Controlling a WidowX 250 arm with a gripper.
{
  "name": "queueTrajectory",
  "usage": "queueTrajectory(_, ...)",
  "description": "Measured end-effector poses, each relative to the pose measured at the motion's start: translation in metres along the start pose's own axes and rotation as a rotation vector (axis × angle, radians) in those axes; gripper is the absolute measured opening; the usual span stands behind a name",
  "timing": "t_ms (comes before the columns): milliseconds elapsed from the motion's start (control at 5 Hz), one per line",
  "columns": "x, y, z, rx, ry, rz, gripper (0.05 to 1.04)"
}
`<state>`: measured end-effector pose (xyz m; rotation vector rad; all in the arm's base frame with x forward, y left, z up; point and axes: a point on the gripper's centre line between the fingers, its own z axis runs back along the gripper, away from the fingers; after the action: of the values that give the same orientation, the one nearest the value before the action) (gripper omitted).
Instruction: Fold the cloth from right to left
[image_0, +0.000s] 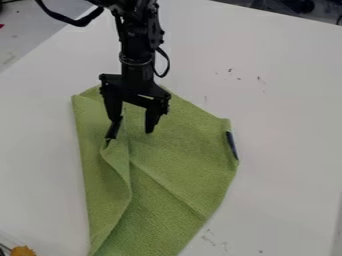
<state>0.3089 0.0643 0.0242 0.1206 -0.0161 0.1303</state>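
On the white table (280, 100), the green cloth (174, 155) lies partly folded beneath the gripper (131, 135), whose fingers stand apart.

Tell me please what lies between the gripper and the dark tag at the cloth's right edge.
Only green cloth lies between gripper and tag, in the camera view.

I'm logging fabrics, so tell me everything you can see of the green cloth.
The green cloth looks soft and textured, with a dark blue label on the edge at picture right. It lies on the white table, partly folded and creased, its lower end cut off. A raised fold meets one finger of the open gripper.
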Motion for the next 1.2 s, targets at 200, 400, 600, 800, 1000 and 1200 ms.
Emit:
queueTrajectory(200, -0.003, -0.001, -0.007, 0.0, 0.024, 0.002, 0.999)
queueTrajectory(400, -0.003, -0.022, -0.006, 0.01, 0.025, -0.032, 0.999)
queueTrajectory(600, 0.0, -0.037, 0.008, -0.003, -0.02, -0.05, 0.999)
queueTrajectory(800, 0.002, -0.059, 0.03, -0.048, -0.074, -0.045, 0.999)
queueTrajectory(1000, -0.002, -0.092, 0.036, -0.129, -0.08, -0.006, 0.999)
queueTrajectory(1200, 0.001, -0.119, 0.027, -0.208, -0.081, 0.016, 0.999)
